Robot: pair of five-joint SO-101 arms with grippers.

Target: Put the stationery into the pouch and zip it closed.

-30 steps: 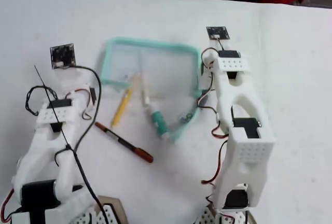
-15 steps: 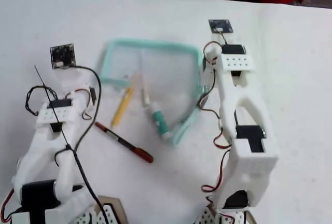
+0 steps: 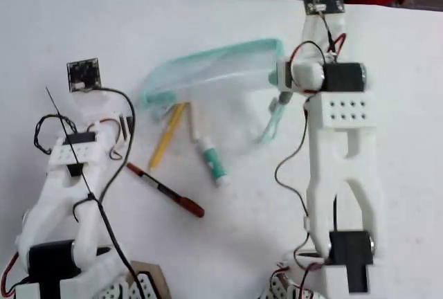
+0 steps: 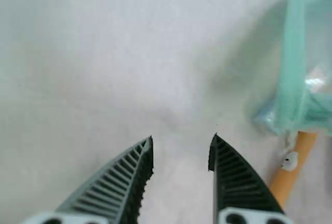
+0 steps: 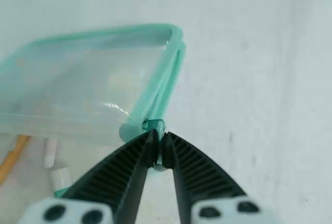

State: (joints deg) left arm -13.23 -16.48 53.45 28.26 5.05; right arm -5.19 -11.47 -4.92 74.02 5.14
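High: right hand [image 3: 280,81] holds one end of the clear teal-edged pouch [image 3: 208,69] up off the table [image 3: 208,8], other end down. Yellow pencil [image 3: 166,138], white-teal marker [image 3: 209,156] and red-black pen [image 3: 166,189] lie outside it.
Left wrist: left hand [image 4: 182,143] partly open, holding nothing, pouch corner [image 4: 298,79] near.
Right wrist: right hand [image 5: 157,135] pinched narrow on the pouch's [image 5: 88,89] teal edge.

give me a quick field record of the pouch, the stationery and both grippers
pouch: clear with teal edging, one corner pinched by the right gripper
right gripper: shut on pouch
left gripper: open, empty, over bare table
stationery: yellow pencil, red-and-black pen, white-and-teal tube, all on the table outside the pouch
task state: nothing loaded yet
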